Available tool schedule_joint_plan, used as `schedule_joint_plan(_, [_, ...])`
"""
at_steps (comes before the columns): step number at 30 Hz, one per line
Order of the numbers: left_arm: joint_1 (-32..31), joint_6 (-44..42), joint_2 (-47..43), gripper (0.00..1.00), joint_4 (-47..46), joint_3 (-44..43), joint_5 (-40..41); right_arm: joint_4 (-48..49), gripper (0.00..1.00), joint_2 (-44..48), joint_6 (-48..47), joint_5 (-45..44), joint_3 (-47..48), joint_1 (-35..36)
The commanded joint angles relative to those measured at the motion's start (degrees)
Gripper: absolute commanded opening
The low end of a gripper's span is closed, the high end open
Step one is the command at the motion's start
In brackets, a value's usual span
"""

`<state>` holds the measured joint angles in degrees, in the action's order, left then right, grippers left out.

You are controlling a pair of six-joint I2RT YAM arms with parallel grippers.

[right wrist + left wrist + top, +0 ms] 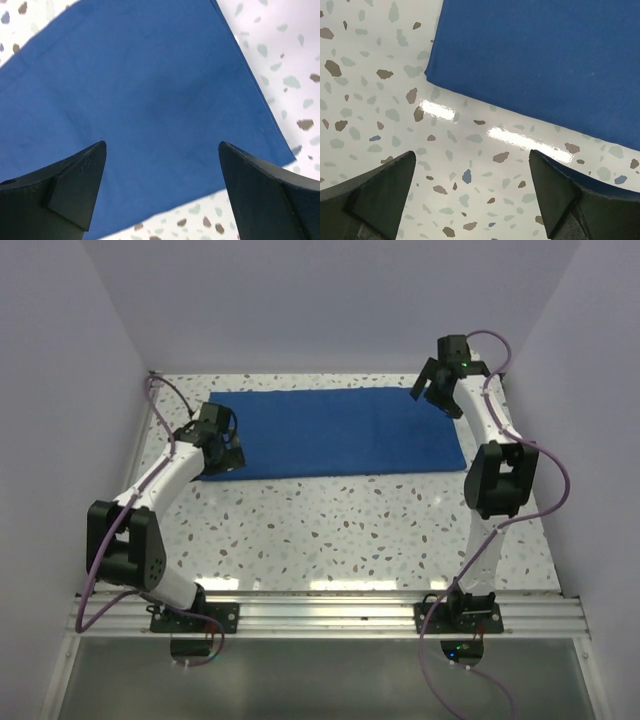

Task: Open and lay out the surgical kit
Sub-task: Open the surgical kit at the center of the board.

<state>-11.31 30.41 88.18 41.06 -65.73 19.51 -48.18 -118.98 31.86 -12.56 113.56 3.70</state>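
Top external: blue cloth wrap [335, 432] flat; left claw [229, 447], right claw [432, 391] agape.

White-and-black left arm [160, 480] folded at elbow, forearm reaching toward 1 o'clock. Black two-finger left gripper [224, 443] aimed down, jaws spread wide, nothing between. White-and-black right arm [487, 422] stretched toward 12 o'clock. Black two-finger right gripper [432, 392] angled down toward 7 o'clock, jaws wide, empty.

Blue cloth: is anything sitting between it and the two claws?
Nothing visible. The blue cloth lies flat; the open left gripper hovers by its near-left corner, the open right gripper over its right end.
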Motion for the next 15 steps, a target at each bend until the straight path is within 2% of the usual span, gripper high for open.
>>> schedule_joint_plan(1, [0.06, -0.36, -4.85, 1.00, 0.07, 0.25, -0.26, 8.62, 0.98, -1.60, -0.40, -3.53, 3.43, -0.98])
schedule_joint_plan(8, [0.06, 2.72, -8.90, 0.99, -2.99, 9.12, -2.63, 17.58, 0.99, -7.49, 8.12, -2.22, 1.15, -3.53])
schedule_joint_plan(12, [0.06, 5.00, -6.11, 0.98, -8.61, 11.15, -2.28, 25.14, 0.98, -8.81, 12.26, 0.42, -2.72, -5.81])
schedule_joint_plan(15, [0.06, 7.72, -2.33, 0.97, -11.34, 10.54, -1.49, 25.33, 0.98, -10.48, 12.27, 2.36, -0.89, -6.17])
